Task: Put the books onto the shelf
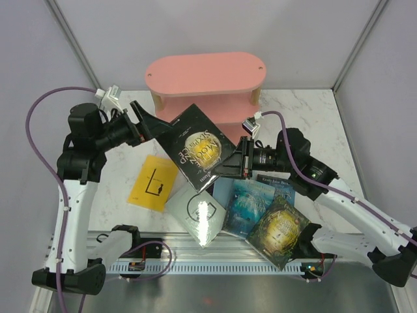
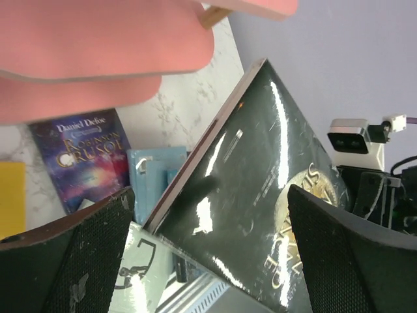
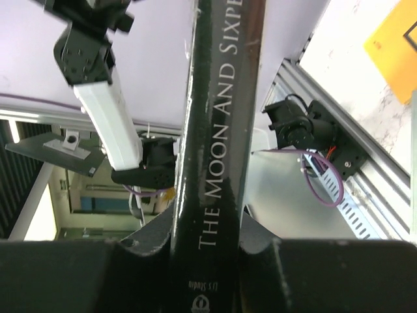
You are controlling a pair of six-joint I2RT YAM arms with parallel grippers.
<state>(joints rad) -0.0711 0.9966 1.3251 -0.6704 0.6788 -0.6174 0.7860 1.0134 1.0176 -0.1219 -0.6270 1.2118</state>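
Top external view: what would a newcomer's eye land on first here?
A black book held tilted in mid-air in front of the pink shelf, with the right gripper clamped on its edge. The left gripper stands open at its other corner. More books, such as a yellow book and a green-gold book, lie scattered on the table.

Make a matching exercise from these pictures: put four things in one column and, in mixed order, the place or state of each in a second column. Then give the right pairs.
Column A
1. black book
2. yellow book
3. left fingers
4. pink shelf

Column B
a. lying flat on the table
b. wide apart, clamped on nothing
c. standing at the far side, top board bare
d. lifted in the air, clamped at its spine by the right fingers

Pairs: 1-d, 2-a, 3-b, 4-c
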